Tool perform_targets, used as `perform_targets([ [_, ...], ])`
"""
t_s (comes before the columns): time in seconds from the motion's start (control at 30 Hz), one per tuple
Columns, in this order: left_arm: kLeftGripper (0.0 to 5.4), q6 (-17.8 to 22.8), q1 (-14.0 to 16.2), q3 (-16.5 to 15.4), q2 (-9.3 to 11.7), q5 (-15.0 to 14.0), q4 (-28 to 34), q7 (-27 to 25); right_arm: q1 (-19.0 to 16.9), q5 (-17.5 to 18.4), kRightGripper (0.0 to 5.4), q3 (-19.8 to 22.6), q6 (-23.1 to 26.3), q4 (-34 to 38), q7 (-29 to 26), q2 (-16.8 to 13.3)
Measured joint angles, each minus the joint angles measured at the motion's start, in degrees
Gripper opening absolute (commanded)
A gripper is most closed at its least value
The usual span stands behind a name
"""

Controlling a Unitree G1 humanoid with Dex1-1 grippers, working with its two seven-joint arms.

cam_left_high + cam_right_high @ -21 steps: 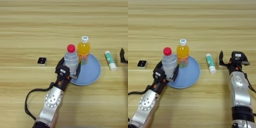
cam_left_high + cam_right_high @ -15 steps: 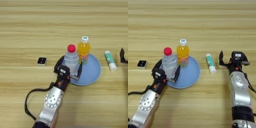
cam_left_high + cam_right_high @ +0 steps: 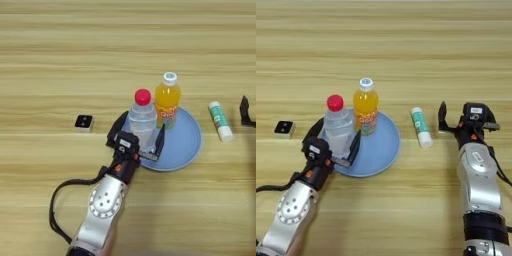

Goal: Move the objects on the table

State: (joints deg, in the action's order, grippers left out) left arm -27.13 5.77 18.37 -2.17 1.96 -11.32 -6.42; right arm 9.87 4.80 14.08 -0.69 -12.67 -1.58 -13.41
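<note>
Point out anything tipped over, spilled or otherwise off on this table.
Nothing is spilled. The only thing lying down is the green-and-white tube on the table. The water bottle and orange-drink bottle stand upright on the blue plate; the left gripper brackets the water bottle.

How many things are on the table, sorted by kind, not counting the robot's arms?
Bottles: 2, water bottle and orange-drink bottle
Plates: 1, blue plate
Black square blocks: 1
White-and-green tubes: 1
Total: 5
</note>
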Motion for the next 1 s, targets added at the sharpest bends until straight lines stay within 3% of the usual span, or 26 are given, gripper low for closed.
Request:
perform_targets([
  [0.27, 5.39, 2.2, 4.9, 0.0, 1.3, 0.0, 6.4, -1.3, 0.2, 0.0, 5.4, 0.1, 0.0, -0.3, 0.0, 0.0],
  [0.5, 5.39, 3.7, 7.3, -0.5, 3.2, 0.0, 9.1, -2.0, 0.4, 0.0, 5.4, 0.4, 0.0, -0.6, 0.1, 0.0],
  [1.0, 5.39, 5.5, 12.1, -5.3, 6.1, -1.4, 15.5, -3.0, 0.9, 0.0, 5.4, 1.0, 0.0, -1.2, 1.0, 0.0],
])
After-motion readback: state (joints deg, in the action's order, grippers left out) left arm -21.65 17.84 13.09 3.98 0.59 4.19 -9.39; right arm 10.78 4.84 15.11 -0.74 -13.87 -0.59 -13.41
